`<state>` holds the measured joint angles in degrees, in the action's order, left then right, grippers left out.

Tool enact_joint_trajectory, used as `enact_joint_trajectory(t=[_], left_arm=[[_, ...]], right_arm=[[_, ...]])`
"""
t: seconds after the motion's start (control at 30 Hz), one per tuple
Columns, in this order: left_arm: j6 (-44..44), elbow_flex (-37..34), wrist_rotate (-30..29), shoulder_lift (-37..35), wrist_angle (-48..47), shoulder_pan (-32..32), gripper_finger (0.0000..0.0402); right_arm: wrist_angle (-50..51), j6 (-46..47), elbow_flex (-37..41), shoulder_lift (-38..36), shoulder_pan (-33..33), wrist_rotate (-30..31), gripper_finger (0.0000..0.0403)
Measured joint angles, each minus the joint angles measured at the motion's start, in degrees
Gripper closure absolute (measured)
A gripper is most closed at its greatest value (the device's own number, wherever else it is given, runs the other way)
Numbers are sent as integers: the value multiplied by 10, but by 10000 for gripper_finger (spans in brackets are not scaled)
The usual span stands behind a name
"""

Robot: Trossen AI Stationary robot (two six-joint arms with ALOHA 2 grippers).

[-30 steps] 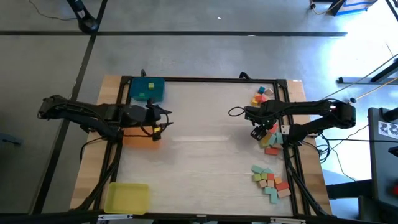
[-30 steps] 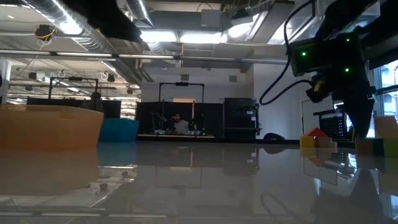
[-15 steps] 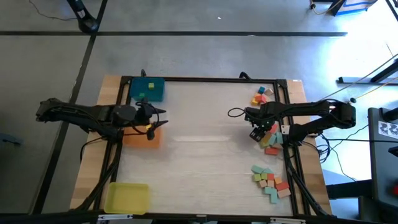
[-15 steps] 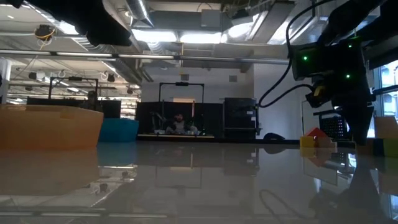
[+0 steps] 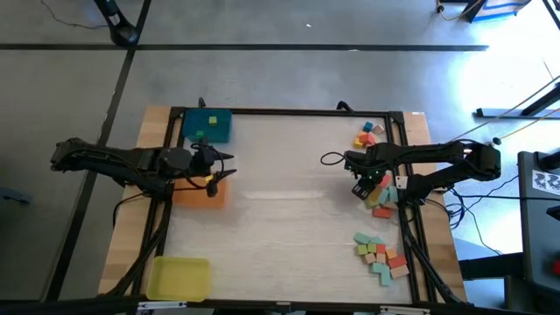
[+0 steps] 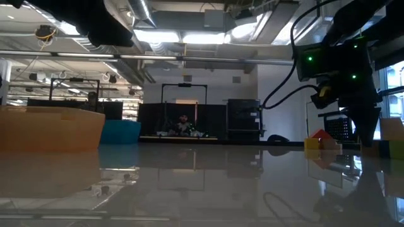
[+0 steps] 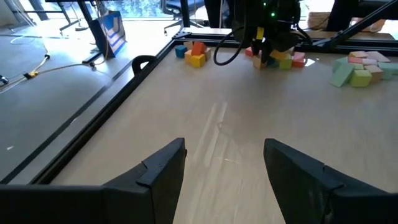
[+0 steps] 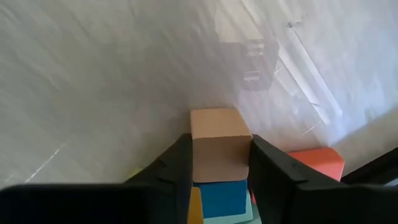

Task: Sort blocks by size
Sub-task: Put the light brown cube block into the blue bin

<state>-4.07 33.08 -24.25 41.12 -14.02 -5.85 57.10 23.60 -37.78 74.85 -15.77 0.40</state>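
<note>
At the left edge of the desk, the left gripper [image 5: 229, 168] has been drawn back over the orange tray [image 5: 199, 192] since a second ago and is now held there, its fingers half open and nothing between them. Near the right edge, the right gripper [image 5: 365, 188] has been kept low at the middle pile of blocks [image 5: 383, 199], and its fingers have been brought in against a tan block [image 8: 219, 144], which is now pinched on both sides. A pick-up is judged to be beginning; the block is not yet lifted.
</note>
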Motion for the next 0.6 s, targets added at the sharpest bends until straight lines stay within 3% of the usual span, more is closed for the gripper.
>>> enact_joint_trajectory(t=[0.33, 0.6], left_arm=[[-1, 0, 0, 0, 0, 0, 196], [-4, 0, 0, 0, 0, 0, 196]], right_arm=[[-30, -61, -117, 0, 0, 6, 274], [-246, -121, -167, 0, 0, 11, 268]])
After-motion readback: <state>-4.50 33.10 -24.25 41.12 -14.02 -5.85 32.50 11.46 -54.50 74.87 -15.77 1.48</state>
